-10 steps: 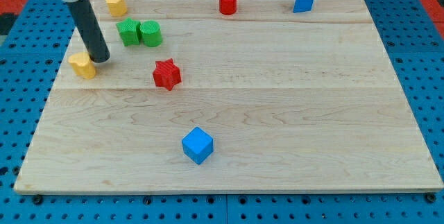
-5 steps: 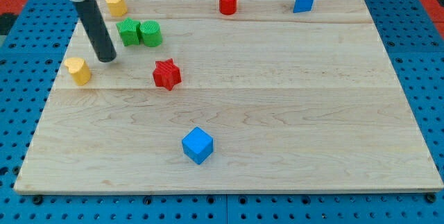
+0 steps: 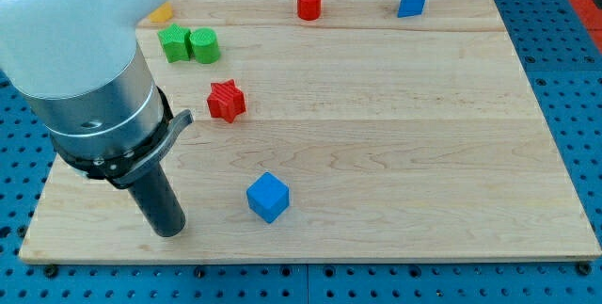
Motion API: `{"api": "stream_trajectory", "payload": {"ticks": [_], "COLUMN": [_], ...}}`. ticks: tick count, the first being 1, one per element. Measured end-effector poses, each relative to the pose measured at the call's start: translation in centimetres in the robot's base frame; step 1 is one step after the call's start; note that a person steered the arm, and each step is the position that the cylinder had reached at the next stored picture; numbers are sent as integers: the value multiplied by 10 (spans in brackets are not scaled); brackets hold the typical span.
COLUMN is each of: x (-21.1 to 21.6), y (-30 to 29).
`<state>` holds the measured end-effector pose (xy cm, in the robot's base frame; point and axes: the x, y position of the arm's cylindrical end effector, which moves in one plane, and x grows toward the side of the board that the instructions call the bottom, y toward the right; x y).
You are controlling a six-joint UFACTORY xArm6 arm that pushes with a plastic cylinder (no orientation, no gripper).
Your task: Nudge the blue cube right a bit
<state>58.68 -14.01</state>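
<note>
The blue cube (image 3: 268,197) sits on the wooden board (image 3: 395,135) near the view's bottom, a little left of centre. My tip (image 3: 170,232) is on the board to the left of the blue cube and slightly lower in the view, with a clear gap between them. The arm's large grey body (image 3: 80,69) fills the view's upper left and hides part of the board there.
A red star (image 3: 226,101) lies above the blue cube. A green star (image 3: 173,42) and a green cylinder (image 3: 204,46) sit together at the upper left. A yellow block (image 3: 161,12) shows partly behind the arm. A red cylinder (image 3: 308,3) and a blue block (image 3: 410,1) sit along the top edge.
My tip has moved from the upper left, by the yellow block, down to the view's bottom left beside the blue cube. The arm now hides the left yellow block. No other block moved.
</note>
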Motion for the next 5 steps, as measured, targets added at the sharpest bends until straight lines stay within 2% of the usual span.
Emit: {"api": "stream_trajectory", "payload": {"ticks": [3, 5], "x": [-10, -7], "y": [69, 82]}}
